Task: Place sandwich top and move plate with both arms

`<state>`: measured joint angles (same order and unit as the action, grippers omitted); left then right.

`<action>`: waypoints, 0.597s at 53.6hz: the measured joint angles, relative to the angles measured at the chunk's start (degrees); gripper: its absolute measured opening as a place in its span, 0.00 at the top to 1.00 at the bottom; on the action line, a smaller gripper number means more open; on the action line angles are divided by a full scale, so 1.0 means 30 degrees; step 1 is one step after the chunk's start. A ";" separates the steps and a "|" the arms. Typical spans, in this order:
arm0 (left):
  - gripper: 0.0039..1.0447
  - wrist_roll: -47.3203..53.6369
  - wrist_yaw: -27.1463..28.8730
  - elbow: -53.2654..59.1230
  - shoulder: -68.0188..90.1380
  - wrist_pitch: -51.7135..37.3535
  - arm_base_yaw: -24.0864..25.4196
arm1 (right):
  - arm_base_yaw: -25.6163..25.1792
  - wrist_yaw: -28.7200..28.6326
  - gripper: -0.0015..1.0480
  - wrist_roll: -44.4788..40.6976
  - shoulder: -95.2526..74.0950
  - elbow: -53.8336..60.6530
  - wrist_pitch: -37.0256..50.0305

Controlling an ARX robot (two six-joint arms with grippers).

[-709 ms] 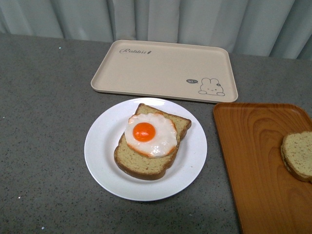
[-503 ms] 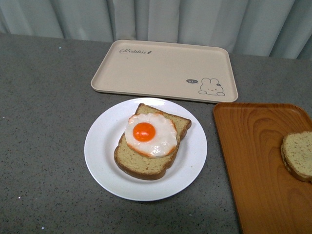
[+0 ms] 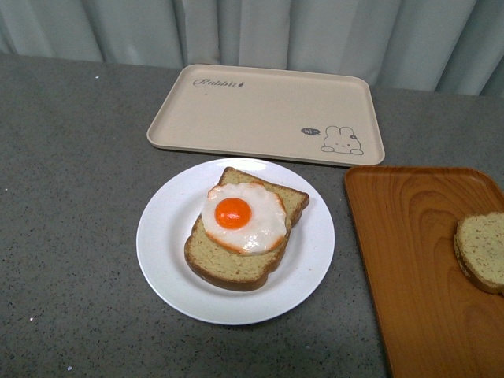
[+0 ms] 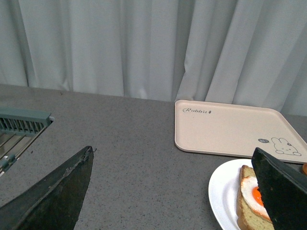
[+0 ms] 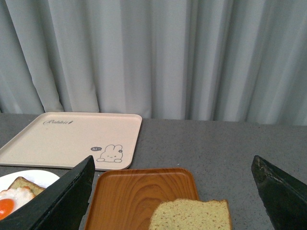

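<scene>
Both our left gripper point(image 4: 171, 158) and right gripper point(image 5: 172, 163), black, angular, gape empty. Between the right fingers point(image 5: 53, 201) lies the tan speckled bread slice point(image 5: 189, 214) on an orange wood-grain tray point(image 5: 139, 191); soft, light, we judge: pinch opposite crusts.

The plate point(image 3: 161, 236) lies on the grey table point(image 3: 71, 157) and carries a bread slice point(image 3: 228, 266) with a fried egg point(image 3: 242, 217). Behind the plate is a beige tray point(image 3: 268, 110). Right of it, an orange tray point(image 3: 409, 260) holds the sandwich top point(image 3: 482, 250).
</scene>
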<state>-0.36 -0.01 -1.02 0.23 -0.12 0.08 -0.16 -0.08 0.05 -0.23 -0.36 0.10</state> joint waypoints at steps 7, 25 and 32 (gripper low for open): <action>0.06 0.0000 0.0000 0.0000 0.0000 0.0000 0.0000 | 0.0000 0.0000 0.09 0.0000 0.0000 0.0000 0.0000; 0.06 0.0000 0.0000 0.0000 0.0000 0.0000 0.0000 | 0.0000 0.0000 0.09 0.0000 0.0000 0.0000 0.0000; 0.06 0.0000 0.0007 0.0000 0.0000 0.0000 0.0000 | 0.0000 0.0000 0.09 0.0000 0.0000 0.0000 -0.0007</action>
<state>-0.36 0.01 -1.02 0.23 -0.12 0.08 -0.16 -0.08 0.05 -0.23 -0.36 0.08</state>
